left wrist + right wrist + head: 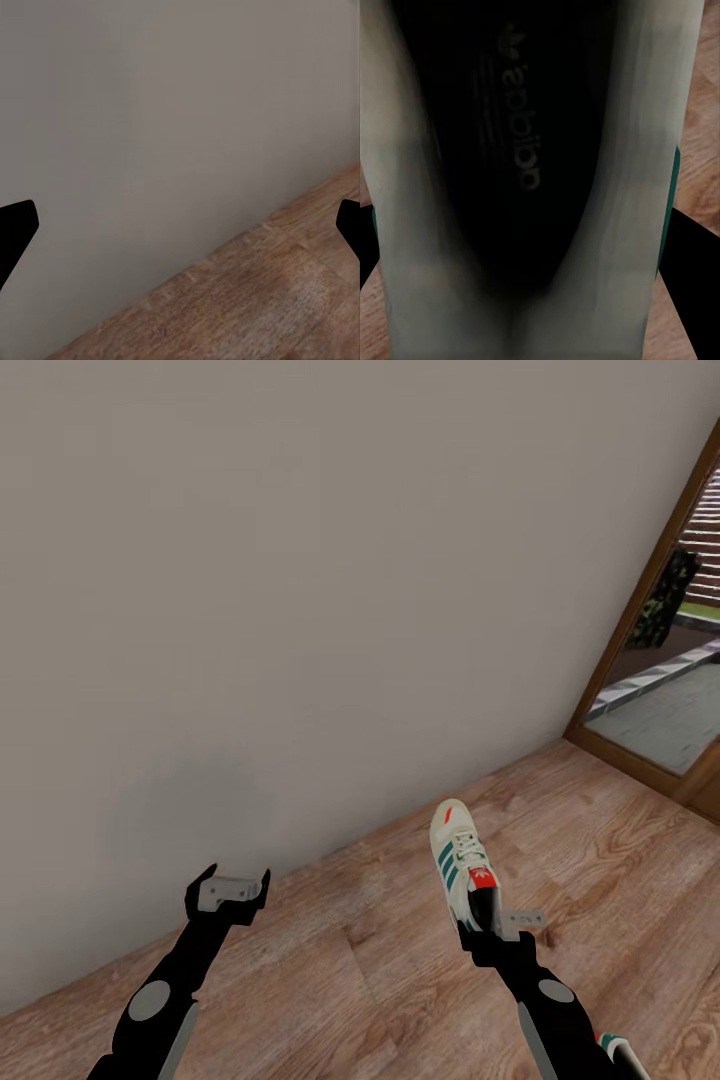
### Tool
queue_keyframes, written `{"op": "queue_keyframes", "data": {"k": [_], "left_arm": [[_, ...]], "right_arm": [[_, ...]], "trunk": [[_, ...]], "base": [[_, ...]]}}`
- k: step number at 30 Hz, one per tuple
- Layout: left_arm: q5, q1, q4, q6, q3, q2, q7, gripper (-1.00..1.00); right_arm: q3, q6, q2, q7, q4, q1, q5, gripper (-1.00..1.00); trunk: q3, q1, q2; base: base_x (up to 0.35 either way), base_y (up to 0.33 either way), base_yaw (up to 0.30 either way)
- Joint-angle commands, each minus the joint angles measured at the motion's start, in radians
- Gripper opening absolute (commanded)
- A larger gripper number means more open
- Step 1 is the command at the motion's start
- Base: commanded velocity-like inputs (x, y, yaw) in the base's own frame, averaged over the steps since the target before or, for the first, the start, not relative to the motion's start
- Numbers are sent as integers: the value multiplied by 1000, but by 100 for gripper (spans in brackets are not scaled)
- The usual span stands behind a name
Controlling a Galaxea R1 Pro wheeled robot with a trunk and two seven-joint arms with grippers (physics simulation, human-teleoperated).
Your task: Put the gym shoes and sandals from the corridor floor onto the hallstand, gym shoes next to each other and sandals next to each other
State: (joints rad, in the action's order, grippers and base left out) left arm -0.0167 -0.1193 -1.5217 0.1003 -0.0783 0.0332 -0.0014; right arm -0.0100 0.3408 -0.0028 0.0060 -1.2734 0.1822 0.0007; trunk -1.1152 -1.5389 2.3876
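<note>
Right gripper [487,922], in the lower right of the head view, is closed on the heel end of one gym shoe [461,863], and the shoe seems to be lifted from the corridor floor [400,950], though its height I cannot judge. The long axis of the shoe runs from the gripper up and slightly to the left in the frame, so the toe points toward the grey wall [300,580] and the cream heel sits at the fingers. In the right wrist view the camera looks straight down into the dark opening of this shoe [521,150], with the cream sides on both flanks and black finger parts at the lower corners, which agrees with a grip at the heel collar. Left gripper [229,892], in the lower left of the head view, is wide open and holds nothing; in the left wrist view its two black fingertips [16,229] stand far apart at the frame edges, with wall and floor between them. At the upper right of the head view is a glass door [660,690] with a brown frame. Because the shoe is already in the right arm, I judge that the coming move depends on carrying it toe-first to the hallstand; in which direction the rack lies I cannot tell.
</note>
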Motion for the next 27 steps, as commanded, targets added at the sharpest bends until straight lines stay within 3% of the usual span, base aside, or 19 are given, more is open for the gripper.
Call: {"op": "queue_keyframes", "data": {"k": [1,7,13,19,27], "left_arm": [[-2,0,-2,6,-1,1,0,100],[-2,0,-2,6,-1,1,0,100],[-2,0,-2,6,-1,0,0,100],[-2,0,-2,6,-1,1,0,100],[-2,0,-2,6,-1,1,0,100]], "right_arm": [[0,5,0,1,-1,0,0,-100],[-1,5,0,0,-1,0,1,-100],[-19,4,0,0,-2,0,1,-100],[-28,5,0,0,-2,0,1,-100],[-30,5,0,0,-2,0,1,-100]], "trunk": [[-1,0,0],[-1,0,0],[0,0,0],[2,0,0],[7,0,0]], "base": [[0,0,0],[13,10,0],[103,218,-47],[83,233,-247],[7,26,-285]]}}
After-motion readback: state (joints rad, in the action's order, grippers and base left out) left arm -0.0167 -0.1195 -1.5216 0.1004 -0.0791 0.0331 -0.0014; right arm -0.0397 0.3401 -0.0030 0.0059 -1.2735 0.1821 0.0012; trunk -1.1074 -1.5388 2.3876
